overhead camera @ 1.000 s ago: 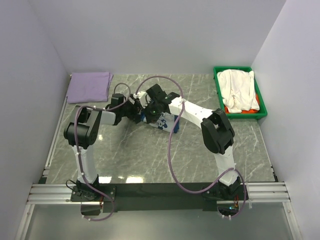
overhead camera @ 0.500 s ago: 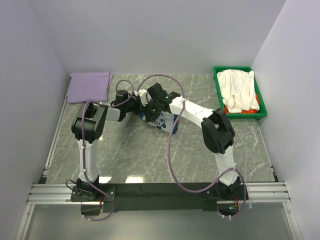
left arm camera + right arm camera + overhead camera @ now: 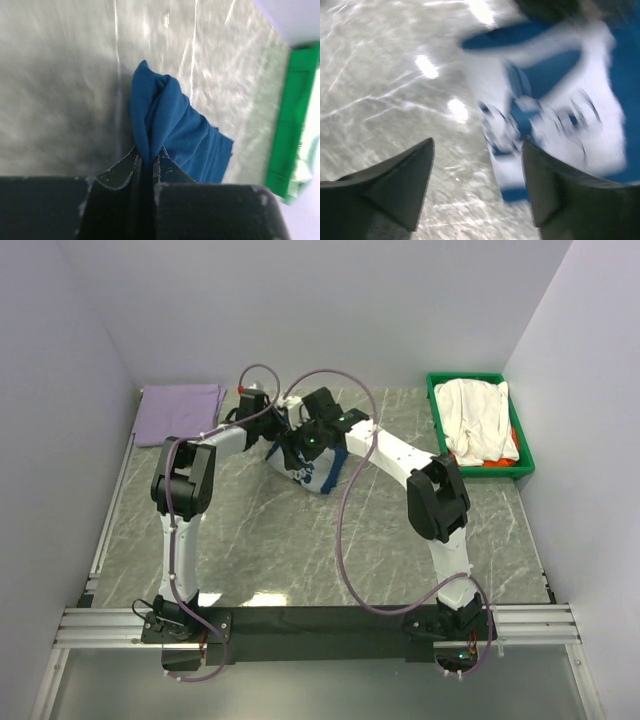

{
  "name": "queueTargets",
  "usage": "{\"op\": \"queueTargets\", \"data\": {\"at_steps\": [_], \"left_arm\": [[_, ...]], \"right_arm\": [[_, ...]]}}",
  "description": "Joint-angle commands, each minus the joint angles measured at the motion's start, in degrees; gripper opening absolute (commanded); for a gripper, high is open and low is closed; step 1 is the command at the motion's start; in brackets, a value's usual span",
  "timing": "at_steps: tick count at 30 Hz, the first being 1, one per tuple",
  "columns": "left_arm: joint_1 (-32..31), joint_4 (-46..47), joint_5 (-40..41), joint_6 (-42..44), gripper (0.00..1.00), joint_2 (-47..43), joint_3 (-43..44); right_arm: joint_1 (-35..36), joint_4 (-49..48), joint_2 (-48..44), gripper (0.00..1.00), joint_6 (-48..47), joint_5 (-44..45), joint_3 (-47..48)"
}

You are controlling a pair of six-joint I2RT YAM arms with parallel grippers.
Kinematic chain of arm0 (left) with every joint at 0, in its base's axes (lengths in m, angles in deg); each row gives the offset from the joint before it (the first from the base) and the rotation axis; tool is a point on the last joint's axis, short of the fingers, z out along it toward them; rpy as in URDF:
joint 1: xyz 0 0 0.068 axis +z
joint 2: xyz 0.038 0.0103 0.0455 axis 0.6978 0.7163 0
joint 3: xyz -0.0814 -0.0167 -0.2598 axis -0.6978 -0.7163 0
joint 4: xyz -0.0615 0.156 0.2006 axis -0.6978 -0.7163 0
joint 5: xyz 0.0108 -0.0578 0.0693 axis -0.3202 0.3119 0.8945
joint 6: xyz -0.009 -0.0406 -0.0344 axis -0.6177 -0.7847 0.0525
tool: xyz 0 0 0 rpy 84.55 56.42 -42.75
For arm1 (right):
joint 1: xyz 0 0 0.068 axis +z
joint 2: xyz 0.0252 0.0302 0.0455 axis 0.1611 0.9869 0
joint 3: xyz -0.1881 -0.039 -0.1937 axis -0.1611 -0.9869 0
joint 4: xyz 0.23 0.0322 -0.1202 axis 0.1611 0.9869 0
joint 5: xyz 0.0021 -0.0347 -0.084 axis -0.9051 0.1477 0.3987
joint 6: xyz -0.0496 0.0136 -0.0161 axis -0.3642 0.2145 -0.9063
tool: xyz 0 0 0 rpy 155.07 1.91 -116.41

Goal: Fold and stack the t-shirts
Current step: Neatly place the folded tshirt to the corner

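Shiny grey marble table (image 3: 250, 540) has a soft, bunched-up blue tee (image 3: 170, 120) at its far middle, and the left gripper (image 3: 147, 159) pinches a fold of it tight; the right gripper (image 3: 477, 145) hangs with fingers wide apart by the tee's white print (image 3: 545, 125), while a flat lavender tee (image 3: 180, 412) lies far left

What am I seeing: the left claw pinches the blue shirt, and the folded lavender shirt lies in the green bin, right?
The left gripper does pinch the navy blue t-shirt, but the top view shows the folded lavender t-shirt on the table, far left, not in the green bin.
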Motion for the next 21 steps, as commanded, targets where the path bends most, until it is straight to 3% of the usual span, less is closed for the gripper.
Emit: {"op": "queueTargets", "data": {"at_steps": [1, 2, 6, 21], "left_arm": [[2.03, -7.51, 6.81, 14.42, 0.01, -2.13, 5.66], [2.65, -7.96, 7.26, 17.92, 0.01, -2.21, 7.23], [5.02, -8.75, 7.44, 24.00, 0.01, -2.48, 11.02], [14.16, -14.64, 6.29, 43.52, 0.01, -0.72, 29.74]], "right_arm": [[-4.49, 0.65, -4.33, 0.81, 0.13, 1.40, 0.11], [-5.36, 1.00, -5.55, 0.86, -0.32, 0.88, -0.33], [-8.62, 1.97, -7.58, 0.89, -1.38, 1.13, -3.31], [-10.65, 1.80, -9.08, 0.91, -3.40, 3.07, -8.51]]}}
